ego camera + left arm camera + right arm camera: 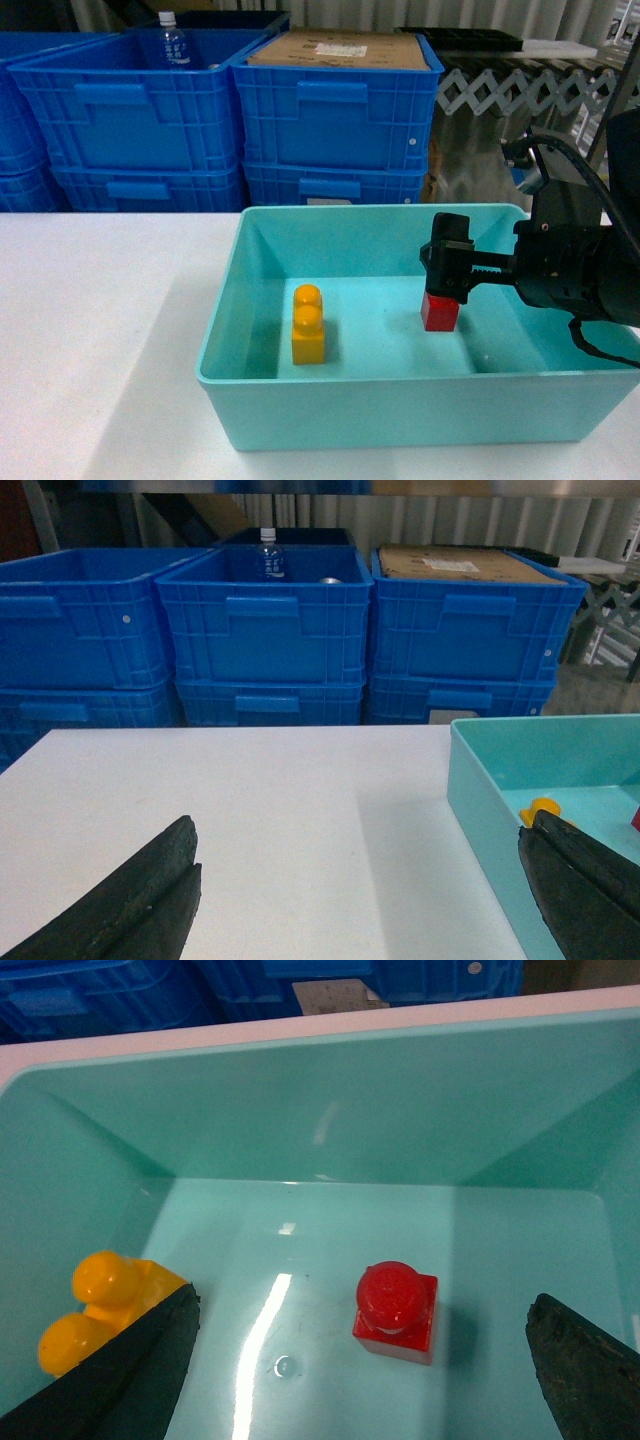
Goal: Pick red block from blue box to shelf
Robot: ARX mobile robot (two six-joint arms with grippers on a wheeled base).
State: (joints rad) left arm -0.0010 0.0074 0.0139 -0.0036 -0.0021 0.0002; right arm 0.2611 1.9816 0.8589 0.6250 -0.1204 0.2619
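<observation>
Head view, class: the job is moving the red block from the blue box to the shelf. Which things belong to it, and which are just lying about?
Belong to the job:
red block
blue box
right gripper, open above the block

Just lying about:
yellow brick
blue crates
water bottle

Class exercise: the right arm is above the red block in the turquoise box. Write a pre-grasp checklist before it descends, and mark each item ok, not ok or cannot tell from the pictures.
1. Right gripper open: ok, fingers spread wide in the wrist view.
2. Red block between the fingers: ok, roughly centred.
3. Block upright, stud up: ok.
4. Yellow brick clear of the closing path: ok, well to the left of the block in the head view.
5. Box walls clear of the block: ok.
6. Left gripper out of the way: ok, open over the table.
</observation>
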